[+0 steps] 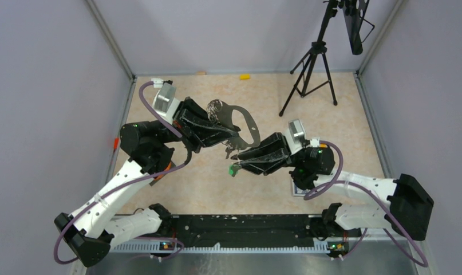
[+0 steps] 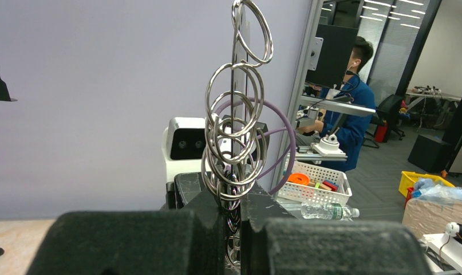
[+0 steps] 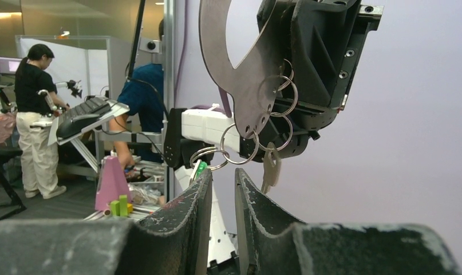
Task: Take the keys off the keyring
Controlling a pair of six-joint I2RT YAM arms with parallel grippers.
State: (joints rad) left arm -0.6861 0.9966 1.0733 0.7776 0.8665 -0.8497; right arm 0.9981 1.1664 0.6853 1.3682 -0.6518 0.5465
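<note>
The left end effector (image 2: 233, 229) is clamped on the grey keyring (image 1: 248, 123). The right end effector (image 3: 222, 189) stands slightly parted and empty, with the green-headed key (image 1: 233, 170) just beside its tip.

Lilac walls (image 1: 45, 86) enclose a beige mottled tabletop (image 1: 263, 94); a black tripod (image 1: 315, 54) stands far right; ceiling strip lights (image 2: 377, 3) glow beyond.

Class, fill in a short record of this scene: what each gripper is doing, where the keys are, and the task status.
left gripper: shut on the keyring, held in the air
right gripper: narrowly open, just below the keyring
green key: beside right gripper's fingertips, not clearly gripped
silver key: hanging from the keyring
status: both keys apparently still attached
</note>
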